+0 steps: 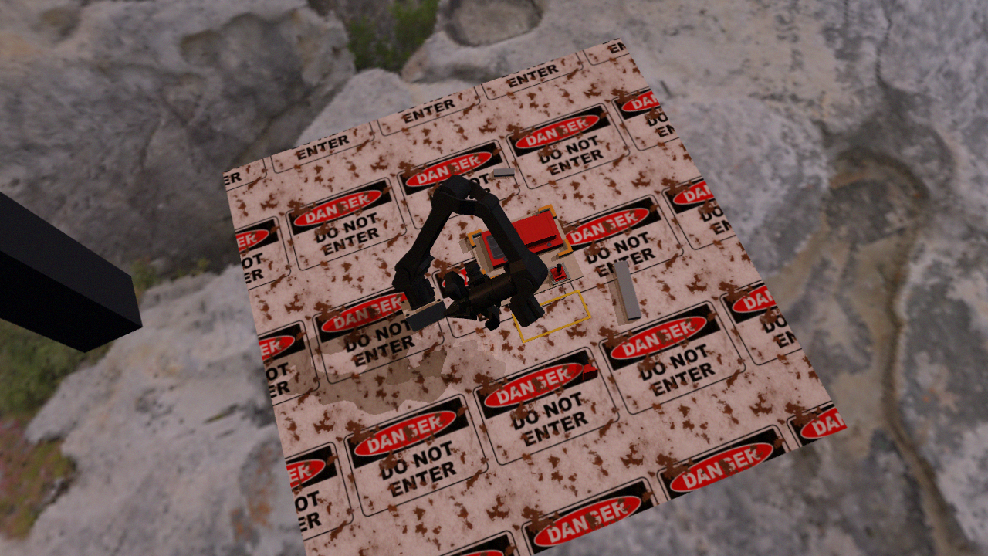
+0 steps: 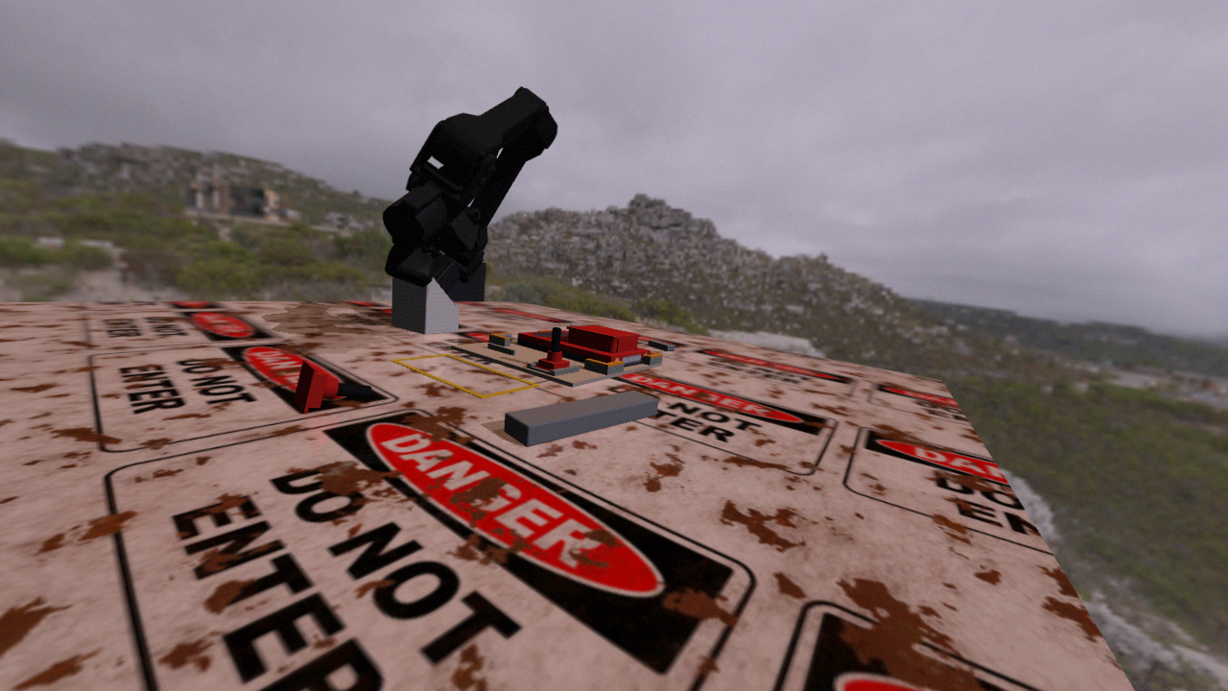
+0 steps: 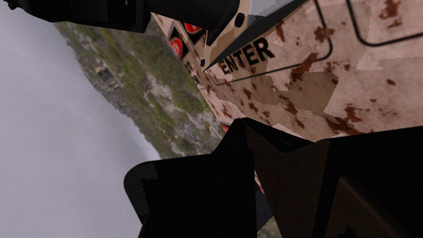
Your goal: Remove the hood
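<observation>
Folding back toward my own base, I hold my tool [image 1: 450, 312] [image 2: 420, 264] [image 3: 240, 124] clenched above the tabletop [image 1: 566, 442] [image 2: 652, 468], its tips together. The red toy car [image 1: 533, 232] [image 2: 602, 340] sits among yellow-edged corner blocks, near the yellow outline [image 1: 556, 330] [image 2: 437, 384]. I cannot tell which red part is the hood. One red piece with a black knob [image 1: 559, 271] [image 2: 554, 356] stands just beside the car; another red piece [image 1: 589, 371] [image 2: 317, 386] lies tipped over, outside the outline.
</observation>
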